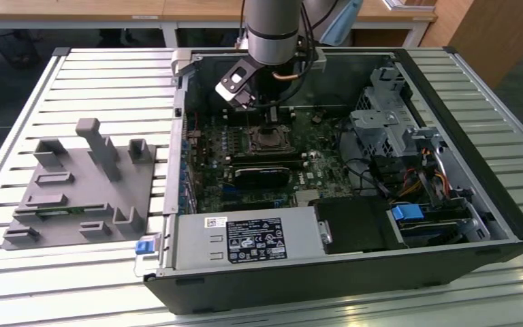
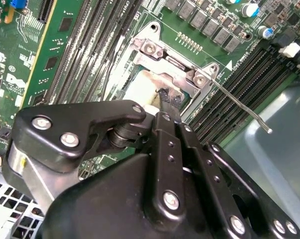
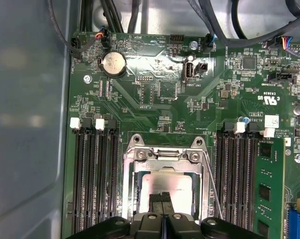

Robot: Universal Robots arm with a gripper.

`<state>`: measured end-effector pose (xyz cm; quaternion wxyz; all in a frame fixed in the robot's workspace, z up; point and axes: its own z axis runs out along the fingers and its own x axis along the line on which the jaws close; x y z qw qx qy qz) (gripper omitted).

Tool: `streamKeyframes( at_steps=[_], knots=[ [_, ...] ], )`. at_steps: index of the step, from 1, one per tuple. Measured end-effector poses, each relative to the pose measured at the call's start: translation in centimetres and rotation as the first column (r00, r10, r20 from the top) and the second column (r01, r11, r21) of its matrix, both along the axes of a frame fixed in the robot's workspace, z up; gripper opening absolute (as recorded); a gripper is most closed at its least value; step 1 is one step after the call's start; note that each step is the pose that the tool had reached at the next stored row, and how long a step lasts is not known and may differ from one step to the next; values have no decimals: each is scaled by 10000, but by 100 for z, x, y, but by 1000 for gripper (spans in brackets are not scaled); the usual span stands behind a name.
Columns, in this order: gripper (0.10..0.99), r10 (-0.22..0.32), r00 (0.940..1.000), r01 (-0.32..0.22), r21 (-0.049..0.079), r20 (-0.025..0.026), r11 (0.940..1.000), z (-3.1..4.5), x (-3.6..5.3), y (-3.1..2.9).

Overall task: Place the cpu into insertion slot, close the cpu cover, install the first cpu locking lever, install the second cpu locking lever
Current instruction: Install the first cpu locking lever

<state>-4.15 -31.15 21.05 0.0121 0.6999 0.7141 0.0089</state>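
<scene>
The insertion slot (image 1: pixel 266 139) sits in the green board inside the open computer case. In both wrist views the cpu (image 3: pixel 176 185) (image 2: pixel 139 83) lies in the slot, its dull silver top showing through the window of the cpu cover (image 3: pixel 162 156) (image 2: pixel 176 63). The cover lies down over the cpu. My gripper (image 3: pixel 162 199) (image 2: pixel 166 97) (image 1: pixel 259 112) hangs just over the cpu's top with its black fingertips (image 3: pixel 156 198) pressed together and nothing between them. A thin wire locking lever (image 3: pixel 210 181) (image 2: pixel 239 107) runs along one side of the slot, its free end sticking out past the memory slots.
Long black memory slots (image 3: pixel 97 174) (image 3: pixel 237 174) flank the slot. A black cooler (image 1: pixel 261 176), a power supply (image 1: pixel 243 240) and a drive cage (image 1: pixel 398 136) crowd the case. The case wall (image 3: pixel 25 124) is close by. A grey fixture block (image 1: pixel 80 187) sits at the exterior view's left.
</scene>
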Motion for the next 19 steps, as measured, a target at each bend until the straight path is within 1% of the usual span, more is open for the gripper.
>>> streamKeyframes(
  at_steps=[9,19],
  knots=[
    [122,0,10000,0,1,0,10000,108,0,0],
    [122,0,10000,0,-2,0,10000,182,0,0]
  ],
)
